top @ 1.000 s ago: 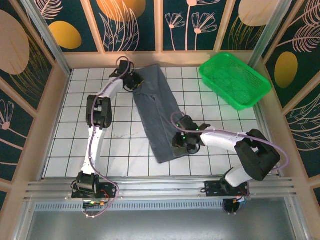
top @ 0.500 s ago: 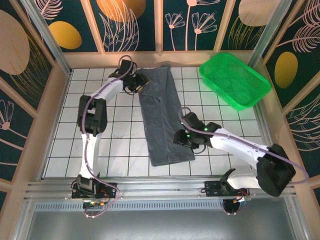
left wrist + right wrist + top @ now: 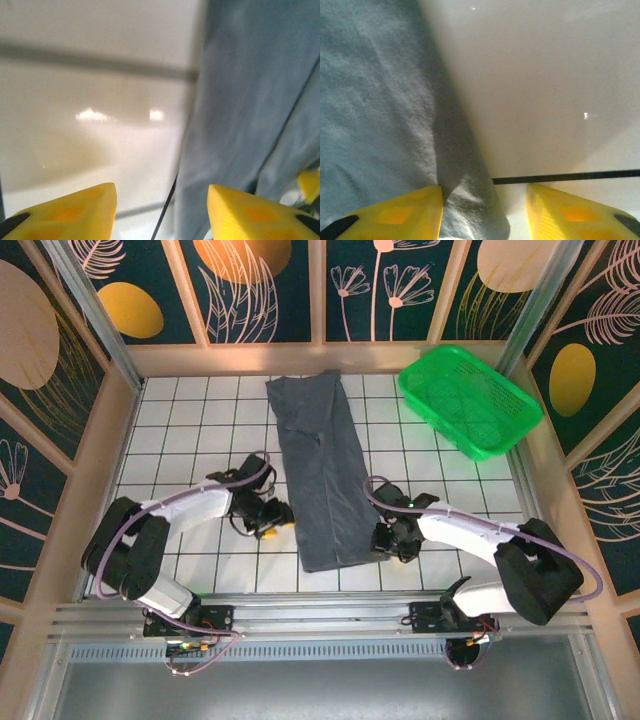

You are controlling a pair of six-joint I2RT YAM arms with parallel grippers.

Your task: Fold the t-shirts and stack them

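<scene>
The dark slate-grey t-shirt point(image 3: 325, 475) lies folded into a long narrow strip, running from the far middle of the table to the near middle. My left gripper point(image 3: 274, 520) sits low just left of the strip's near half, open, with the shirt's left edge point(image 3: 250, 100) ahead of its right finger point(image 3: 250, 215). My right gripper point(image 3: 386, 540) rests at the strip's near right corner, open. That corner of the fabric point(image 3: 465, 200) lies between its fingers point(image 3: 395, 215), which are not closed on it.
A bright green mesh basket point(image 3: 470, 400) stands at the far right corner of the white gridded table point(image 3: 180, 440). Wooden walls ring the table. Open tiles lie left of the shirt and between shirt and basket.
The left arm let go of the shirt's far end and swung back to the near left of the strip. The right gripper slid nearer, to the near right corner. The shirt now lies straighter.
</scene>
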